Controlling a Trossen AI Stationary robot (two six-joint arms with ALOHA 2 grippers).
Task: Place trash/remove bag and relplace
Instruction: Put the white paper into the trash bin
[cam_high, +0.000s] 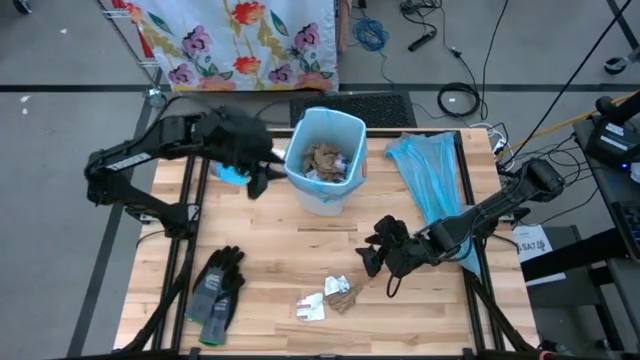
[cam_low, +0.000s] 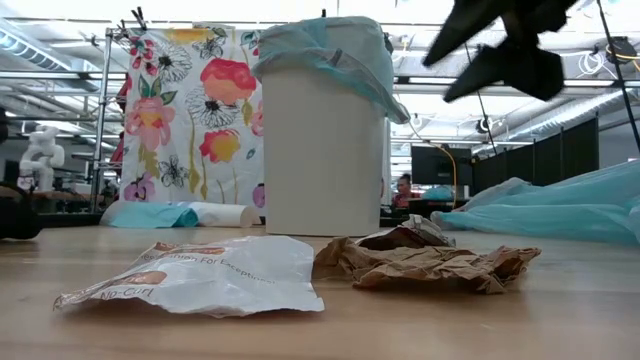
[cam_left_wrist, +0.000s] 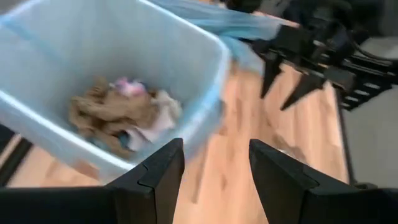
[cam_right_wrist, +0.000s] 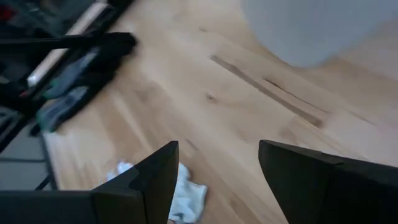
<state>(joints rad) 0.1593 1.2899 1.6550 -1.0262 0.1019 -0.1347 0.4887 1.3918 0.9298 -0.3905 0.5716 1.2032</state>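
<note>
A white bin (cam_high: 325, 165) lined with a light-blue bag (cam_low: 330, 55) stands at the table's far middle. Brown and white trash (cam_left_wrist: 124, 115) lies inside it. More trash lies on the table near the front: a brown paper wad (cam_high: 343, 296) and white scraps (cam_high: 312, 307). My left gripper (cam_high: 265, 168) hangs open just left of the bin, high up and tilted down toward its mouth, with nothing between its fingers (cam_left_wrist: 155, 180). My right gripper (cam_high: 368, 248) hovers open above the table, right of the loose trash, holding nothing.
A pair of dark grey gloves (cam_high: 215, 290) lies at the near left. A loose light-blue bag (cam_high: 430, 175) is spread at the far right. A blue-and-white roll (cam_low: 180, 214) lies left of the bin. Bare wood shows between the bin and the loose trash.
</note>
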